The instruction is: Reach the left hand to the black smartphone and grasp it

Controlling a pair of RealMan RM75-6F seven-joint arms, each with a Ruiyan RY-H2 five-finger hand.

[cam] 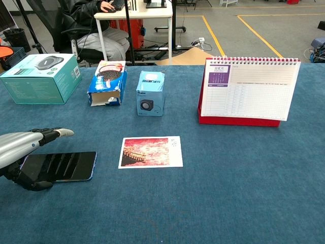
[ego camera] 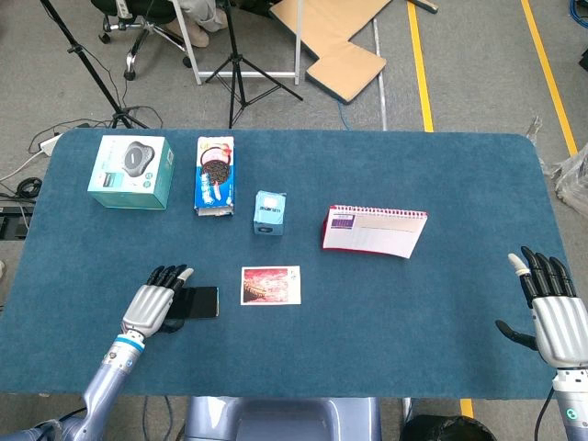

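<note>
Fingers of your left hand reach straight out over the left end of the black smartphone, held close together, with the thumb low beside the phone's near-left corner; in the chest view the fingers hover above the screen and cast their reflection on it, so nothing is clamped yet. Whether the thumb touches the phone's edge you cannot tell. That forearm rises from the near-left edge of the desk, slanting up toward the right. The smartphone lies flat near the desk's front-left part, just left of the picture card, and from the head view its left half is hidden under your hand. In the chest view the left hand is cut off by the frame's left edge. Your right hand hovers over the near-right corner of the desk, palm down, fingers straight and a little spread, thumb out to the side, holding nothing; its wrist runs off the bottom of the head view, and the chest view does not show it at all.
</note>
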